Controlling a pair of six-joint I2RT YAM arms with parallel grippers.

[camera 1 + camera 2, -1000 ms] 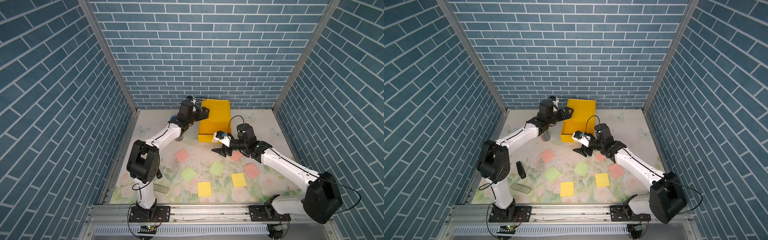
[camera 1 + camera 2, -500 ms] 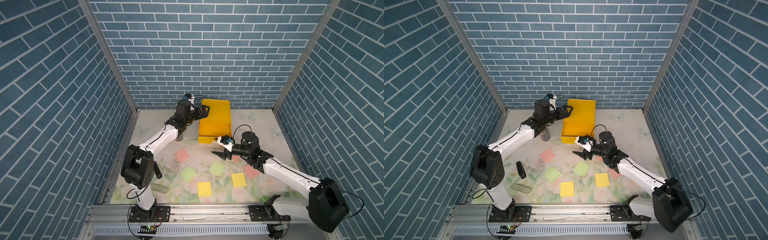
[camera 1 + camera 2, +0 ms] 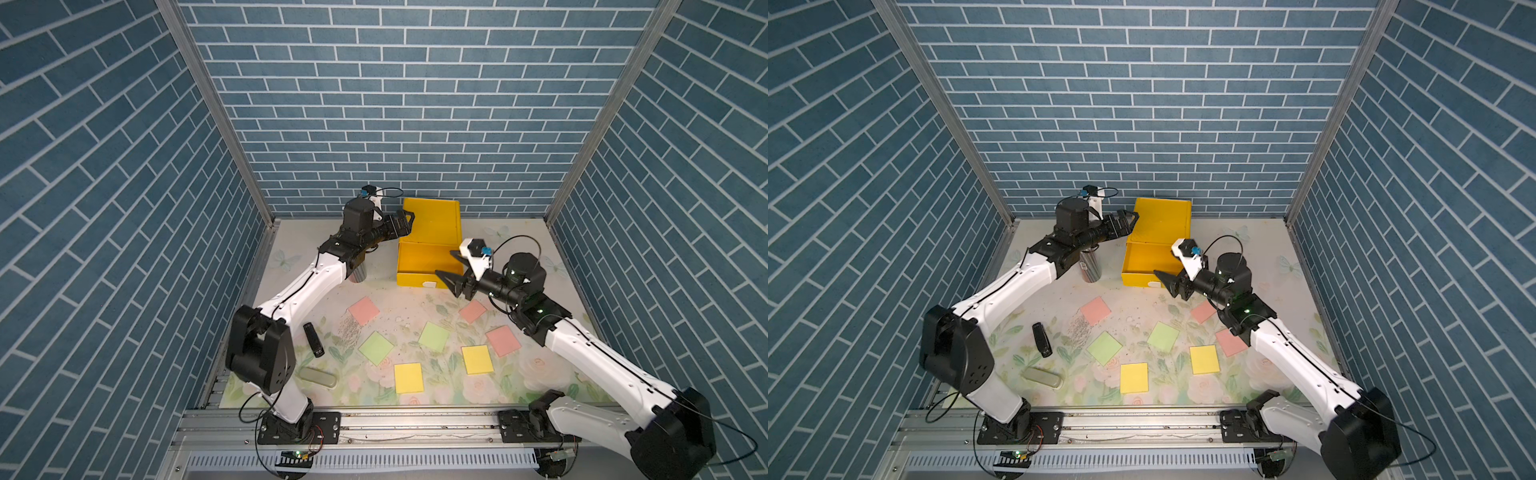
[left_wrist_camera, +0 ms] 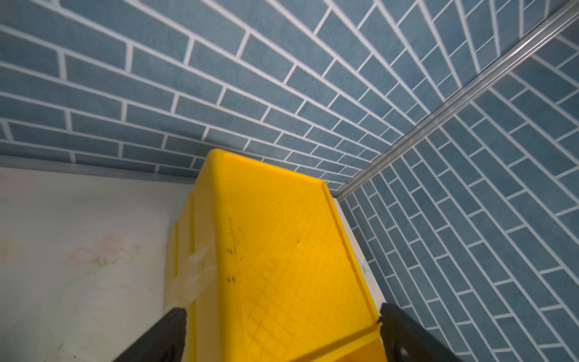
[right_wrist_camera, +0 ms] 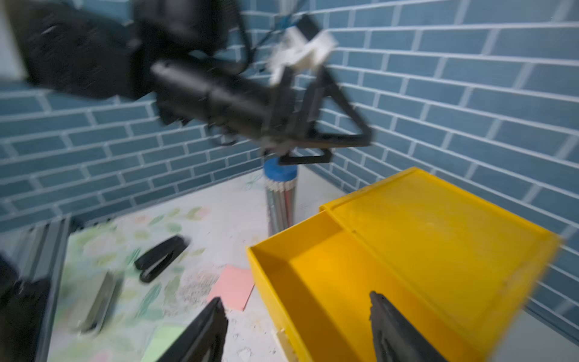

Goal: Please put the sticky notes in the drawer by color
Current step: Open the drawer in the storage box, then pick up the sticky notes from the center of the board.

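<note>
The yellow drawer (image 3: 432, 216) cabinet stands at the back, its top drawer (image 3: 422, 262) pulled out and bare inside (image 5: 332, 282). My left gripper (image 3: 404, 221) is open, its fingers (image 4: 170, 332) flanking the cabinet's near left corner (image 4: 282, 250); I cannot tell whether they touch it. My right gripper (image 3: 444, 264) hangs open and holds nothing at the open drawer's front right corner (image 5: 294, 297). Several sticky notes lie flat on the mat: pink (image 3: 364, 310), (image 3: 473, 311), (image 3: 503, 340), green (image 3: 376, 347), (image 3: 433, 337), yellow (image 3: 477, 359), (image 3: 409, 377).
A clear cylinder with a blue lid (image 3: 359, 272) stands left of the cabinet, under my left arm. A black stapler (image 3: 313, 339), a grey flat case (image 3: 318, 377) and scattered staples (image 3: 349, 332) lie on the mat's left side. Brick walls close in on three sides.
My right gripper dipped toward the mat, then rose to the open drawer's front; its view is blurred. The left elbow shifted while the left gripper stayed at the cabinet.
</note>
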